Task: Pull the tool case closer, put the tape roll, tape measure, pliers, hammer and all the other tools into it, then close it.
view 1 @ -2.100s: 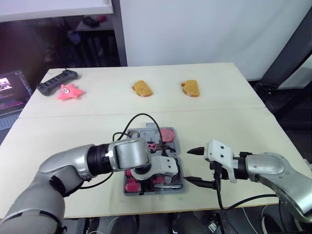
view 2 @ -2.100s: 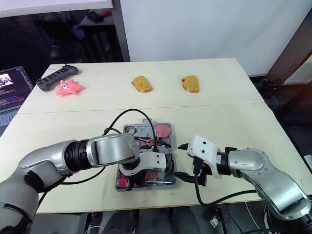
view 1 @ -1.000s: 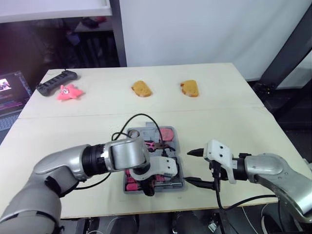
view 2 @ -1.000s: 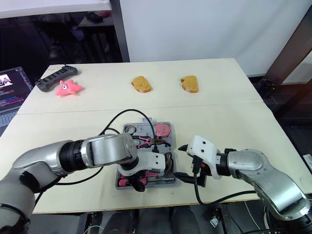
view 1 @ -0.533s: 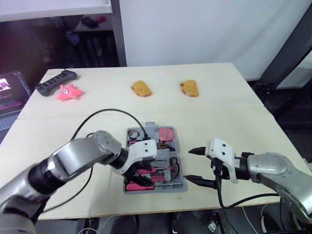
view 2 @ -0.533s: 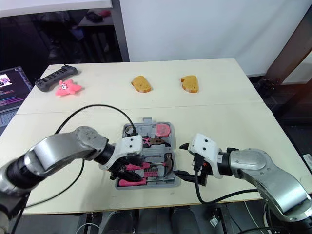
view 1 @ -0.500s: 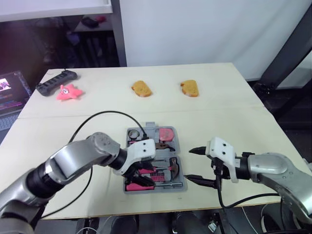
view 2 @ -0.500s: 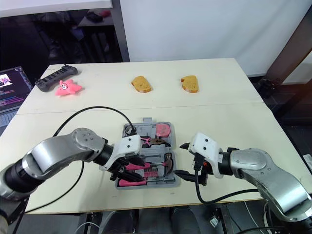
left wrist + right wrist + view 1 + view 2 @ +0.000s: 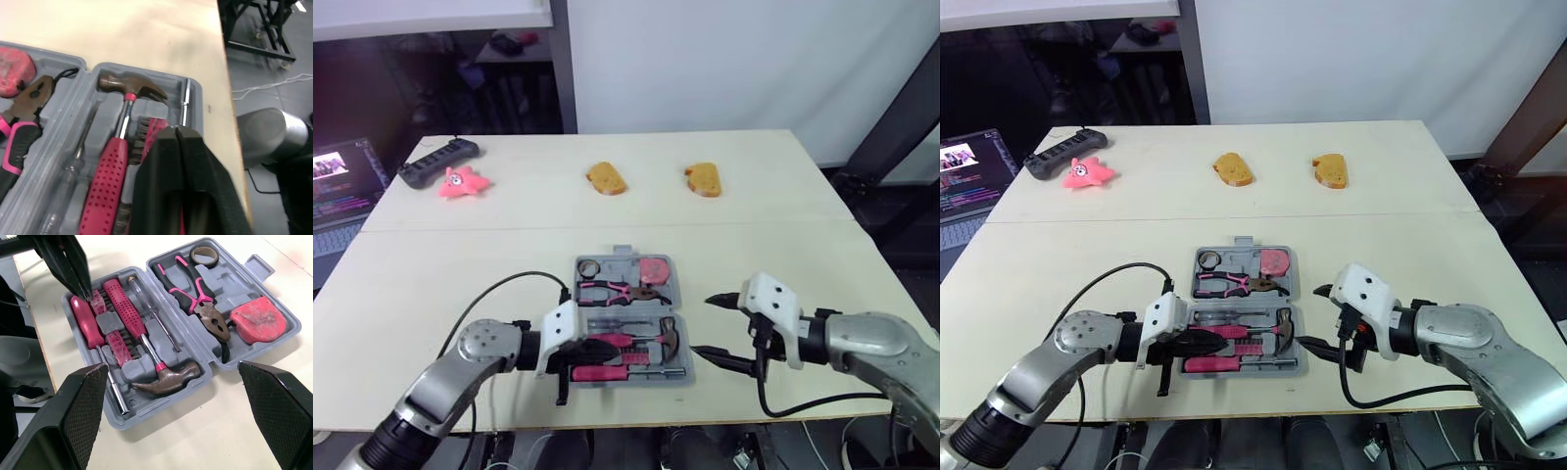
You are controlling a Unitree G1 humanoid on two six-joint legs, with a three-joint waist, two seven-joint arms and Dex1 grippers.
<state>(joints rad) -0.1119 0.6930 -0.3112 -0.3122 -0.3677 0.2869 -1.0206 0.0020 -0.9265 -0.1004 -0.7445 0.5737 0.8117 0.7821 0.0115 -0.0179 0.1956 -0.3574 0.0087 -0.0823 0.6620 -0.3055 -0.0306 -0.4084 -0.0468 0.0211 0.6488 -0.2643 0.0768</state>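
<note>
Now that the left gripper (image 9: 177, 132) has drawn back, fingers (image 9: 156, 186) seemingly pinched together on nothing, the grey plastic tool case (image 9: 1243, 242) lies open and filled between the arms. Beside it the right gripper (image 9: 1309, 315) gapes empty; only closing seems left.

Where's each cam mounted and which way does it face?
Left eye: on head, looking forward-down at the case; left hand and right hand show.
Right eye: beside it, same scene.
Left wrist: along left hand's shut fingers into the case.
Right wrist: between right hand's open fingers, onto the case; both wrists share the hammer.
</note>
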